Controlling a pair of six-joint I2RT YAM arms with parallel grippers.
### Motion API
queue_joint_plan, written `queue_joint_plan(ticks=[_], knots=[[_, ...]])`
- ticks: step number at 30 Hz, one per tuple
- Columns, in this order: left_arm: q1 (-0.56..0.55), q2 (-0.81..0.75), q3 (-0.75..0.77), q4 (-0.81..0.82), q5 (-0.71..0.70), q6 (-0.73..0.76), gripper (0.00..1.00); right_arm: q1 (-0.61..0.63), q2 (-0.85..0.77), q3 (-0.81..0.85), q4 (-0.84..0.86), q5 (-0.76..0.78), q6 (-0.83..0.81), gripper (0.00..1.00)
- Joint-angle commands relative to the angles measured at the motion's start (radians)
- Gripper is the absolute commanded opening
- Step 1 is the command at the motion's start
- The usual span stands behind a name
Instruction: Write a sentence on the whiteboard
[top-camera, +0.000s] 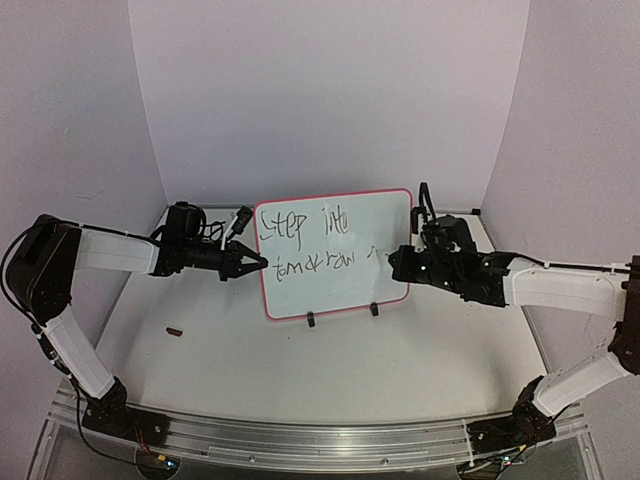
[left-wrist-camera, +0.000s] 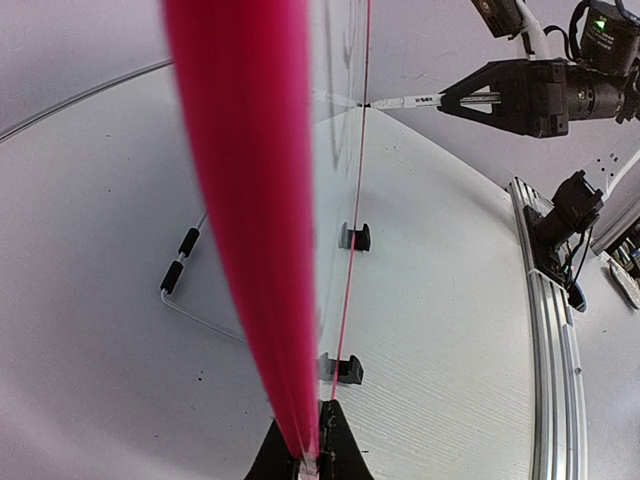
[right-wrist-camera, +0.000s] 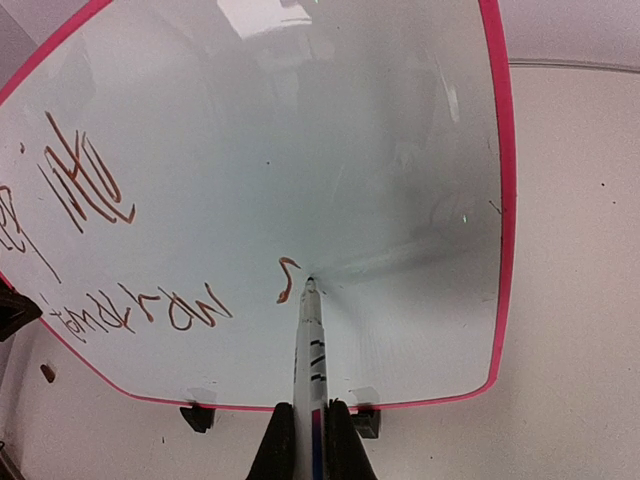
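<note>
The whiteboard (top-camera: 345, 285), white with a pink-red border, stands upright on two black clips (top-camera: 310, 319). The sentence (top-camera: 298, 230) reads "Step into" over a second line like "tomorrow", with a short new stroke (right-wrist-camera: 287, 280) to its right. My left gripper (top-camera: 258, 263) is shut on the board's left edge, which shows as a blurred pink band (left-wrist-camera: 250, 200) in the left wrist view, between the fingertips (left-wrist-camera: 340, 445). My right gripper (top-camera: 396, 264) is shut on a white marker (right-wrist-camera: 311, 345). The marker's tip touches the board just right of the new stroke.
A small dark cap-like piece (top-camera: 176, 331) lies on the table at the front left. A wire stand with black sleeves (left-wrist-camera: 180, 275) lies behind the board. An aluminium rail (top-camera: 300, 435) runs along the near edge. White walls enclose the back and sides.
</note>
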Motion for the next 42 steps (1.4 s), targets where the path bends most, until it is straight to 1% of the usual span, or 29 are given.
queue_joint_plan(ticks=[1,15,22,29,42], knots=[[-0.003,0.014,-0.013,-0.059,-0.137,0.049,0.0,-0.004,-0.025,-0.018,0.011,0.016,0.026,0.0],[-0.002,0.01,-0.013,-0.059,-0.139,0.048,0.0,-0.004,-0.002,-0.018,0.01,0.007,0.039,0.0],[-0.002,0.011,-0.013,-0.059,-0.139,0.049,0.0,-0.003,-0.022,-0.002,0.008,0.006,0.028,0.0],[-0.004,0.009,-0.013,-0.059,-0.139,0.049,0.0,-0.004,0.015,0.035,0.002,0.01,0.006,0.0],[-0.003,0.015,-0.011,-0.059,-0.139,0.049,0.0,-0.004,0.03,0.096,0.001,0.008,-0.03,0.0]])
